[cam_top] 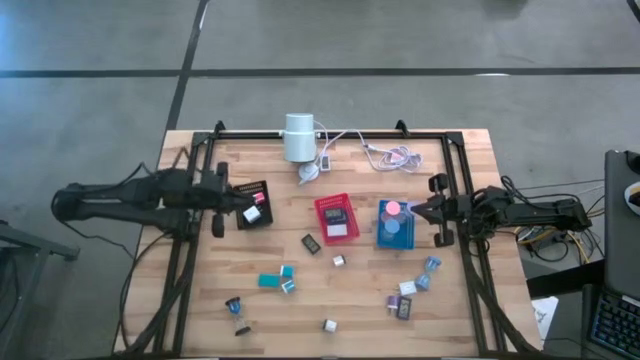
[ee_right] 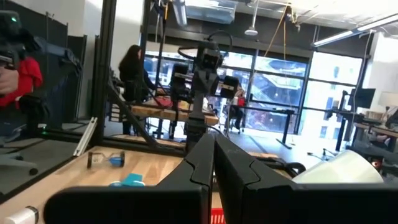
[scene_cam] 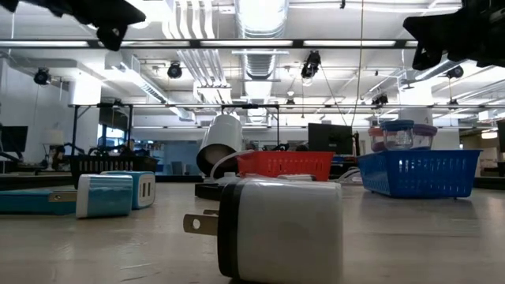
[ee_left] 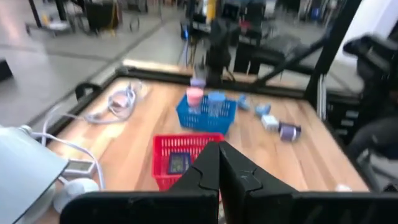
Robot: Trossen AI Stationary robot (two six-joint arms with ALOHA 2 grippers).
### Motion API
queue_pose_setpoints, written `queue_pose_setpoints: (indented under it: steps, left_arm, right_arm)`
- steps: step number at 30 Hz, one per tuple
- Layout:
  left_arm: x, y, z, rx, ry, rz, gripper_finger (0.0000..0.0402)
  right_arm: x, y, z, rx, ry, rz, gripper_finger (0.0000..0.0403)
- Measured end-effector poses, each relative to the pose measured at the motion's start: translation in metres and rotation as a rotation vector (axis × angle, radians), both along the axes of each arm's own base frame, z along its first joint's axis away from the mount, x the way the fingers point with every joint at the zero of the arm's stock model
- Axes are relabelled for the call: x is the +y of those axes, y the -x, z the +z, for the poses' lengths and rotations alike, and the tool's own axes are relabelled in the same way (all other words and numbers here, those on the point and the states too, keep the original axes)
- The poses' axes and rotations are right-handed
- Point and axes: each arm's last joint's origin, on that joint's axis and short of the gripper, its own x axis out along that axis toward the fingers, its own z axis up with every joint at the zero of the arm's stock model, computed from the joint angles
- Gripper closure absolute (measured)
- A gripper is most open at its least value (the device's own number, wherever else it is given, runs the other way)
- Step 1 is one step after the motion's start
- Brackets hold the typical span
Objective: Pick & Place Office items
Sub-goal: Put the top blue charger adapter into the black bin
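We note the left gripper (cam_top: 232,198) at the table's left side, hovering at the black tray (cam_top: 252,205), fingers pressed together and holding nothing; in its wrist view the two dark fingers (ee_left: 219,171) meet in a closed wedge. The black tray carries a small white piece and a pink one. Toward the near edge lies a teal block (cam_top: 269,281), long axis running across the table, with two small teal-and-white cubes (cam_top: 288,279) just beside it; in the low view these show as a flat teal block and two teal-and-white chargers. A dark clip-like piece (cam_top: 237,305) sits nearer the front left. At the middle, the red tray (cam_top: 337,217) holds a dark flat item, and a black block (cam_top: 311,243) lies just off its near-left corner, tilted diagonally. A white charger (cam_top: 329,325) rests near the front edge; in the low view its prongs point to the left (scene_cam: 280,230). The blue tray (cam_top: 396,224) holds pink and lilac discs. A loose cluster of small pieces (cam_top: 408,292) lies in front of the blue tray. The right gripper (cam_top: 421,210) hovers beside the blue tray, fingers shut and empty.
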Motion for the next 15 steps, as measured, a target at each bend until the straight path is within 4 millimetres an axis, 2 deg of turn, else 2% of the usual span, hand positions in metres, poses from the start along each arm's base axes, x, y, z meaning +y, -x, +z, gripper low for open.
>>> queue_pose_setpoints:
  steps: [8,11,15]
  left_arm:
    - [-0.002,-0.046,0.008,0.256,0.034,0.027,0.0399]
    - [-0.006,-0.062,0.000,0.380,0.079,0.004,0.0397]
    - [-0.016,-0.082,-0.021,0.528,0.091,-0.045,0.0374]
  right_arm:
    - [0.000,0.000,-0.001,0.012,-0.002,0.001,0.0394]
    - [0.000,-0.001,-0.002,0.023,-0.002,0.001,0.0394]
    - [0.000,-0.001,-0.002,0.023,-0.002,0.001,0.0394]
